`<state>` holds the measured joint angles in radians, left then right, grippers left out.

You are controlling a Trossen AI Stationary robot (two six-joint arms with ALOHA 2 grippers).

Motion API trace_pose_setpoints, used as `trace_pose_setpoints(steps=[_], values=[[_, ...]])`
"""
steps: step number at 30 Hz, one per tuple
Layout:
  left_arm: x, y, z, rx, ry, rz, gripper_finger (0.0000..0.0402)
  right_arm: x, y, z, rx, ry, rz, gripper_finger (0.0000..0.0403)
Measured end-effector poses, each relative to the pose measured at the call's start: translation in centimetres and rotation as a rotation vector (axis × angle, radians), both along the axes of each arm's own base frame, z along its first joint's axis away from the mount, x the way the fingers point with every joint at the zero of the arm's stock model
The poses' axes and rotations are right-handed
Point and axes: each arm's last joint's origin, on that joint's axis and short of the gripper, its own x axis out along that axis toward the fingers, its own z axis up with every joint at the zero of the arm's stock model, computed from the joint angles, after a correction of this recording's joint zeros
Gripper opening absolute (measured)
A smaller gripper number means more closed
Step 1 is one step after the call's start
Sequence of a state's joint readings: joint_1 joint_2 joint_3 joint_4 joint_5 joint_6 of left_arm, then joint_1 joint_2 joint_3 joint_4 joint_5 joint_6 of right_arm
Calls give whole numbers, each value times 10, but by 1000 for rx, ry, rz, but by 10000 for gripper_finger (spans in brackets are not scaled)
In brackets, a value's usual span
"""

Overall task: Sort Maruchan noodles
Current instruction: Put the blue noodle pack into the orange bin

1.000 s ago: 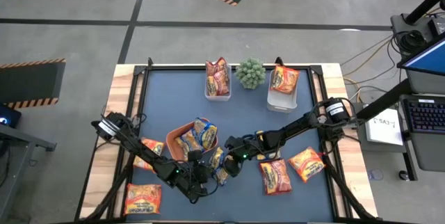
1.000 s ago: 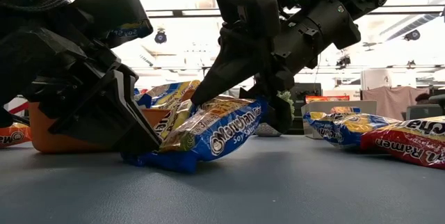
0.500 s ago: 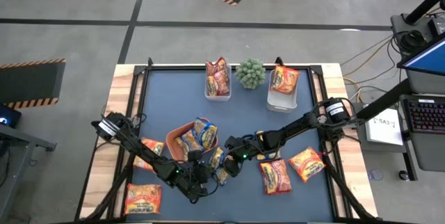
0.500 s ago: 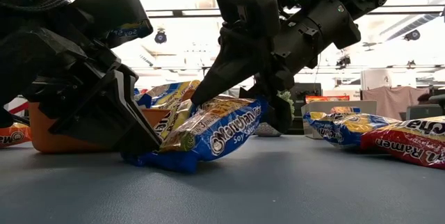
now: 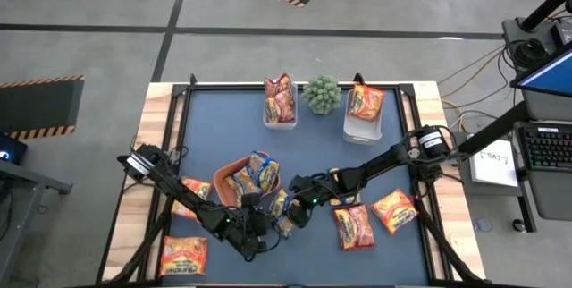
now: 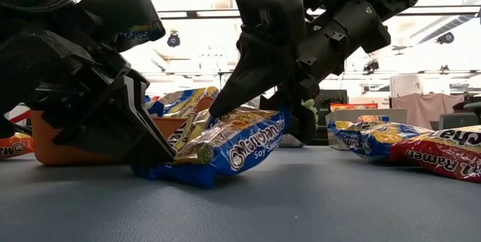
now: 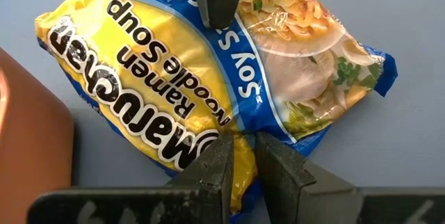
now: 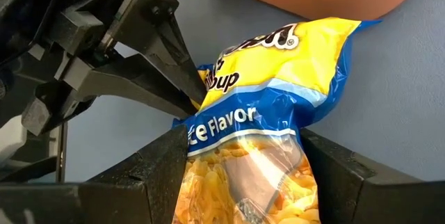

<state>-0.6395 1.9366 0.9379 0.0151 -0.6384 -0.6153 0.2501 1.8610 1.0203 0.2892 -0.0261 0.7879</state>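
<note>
Now the left gripper is pinching, with its fingers almost together, only the thin edge of one yellow packet. This packet is lying on the table near the front, just right of the tray. The right gripper is clamping the same packet across its width from the other end and is lifting that end a little.

I think the main danger is coming from this double hold. If both arms are pulling in different directions, the wrap is likely to stretch and tear, or the edge is going to slip out of the left pinch. If the right gripper is squeezing too hard, the noodles inside are probably breaking. The tray is also very close, so a sideways move is risking a push on it.

Counting from the left:
- Two loose orange packets are lying at the left side.
- One tray is holding about three yellow packets, though I cannot count them surely.
- One yellow packet is in the grippers.
- Two tubs are standing at the far side. The left one is holding about two red packets and the right one a single orange packet.
- One plant is standing between them.
- Three loose packets are lying at the right.
</note>
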Motion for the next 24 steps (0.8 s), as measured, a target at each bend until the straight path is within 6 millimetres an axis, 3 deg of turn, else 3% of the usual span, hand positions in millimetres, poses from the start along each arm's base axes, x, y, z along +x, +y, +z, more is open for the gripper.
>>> trace_pose_setpoints(steps=[6, 15, 24], values=[[0, 0, 0, 0, 0, 0, 47, 0, 0, 0, 4, -2, -2, 226], [0, 0, 0, 1, -1, 1, 47, 0, 0, 0, 2, -3, 1, 164], [-3, 3, 13, 22, 9, -24, 47, 0, -1, 6, 8, -16, 4, 156]])
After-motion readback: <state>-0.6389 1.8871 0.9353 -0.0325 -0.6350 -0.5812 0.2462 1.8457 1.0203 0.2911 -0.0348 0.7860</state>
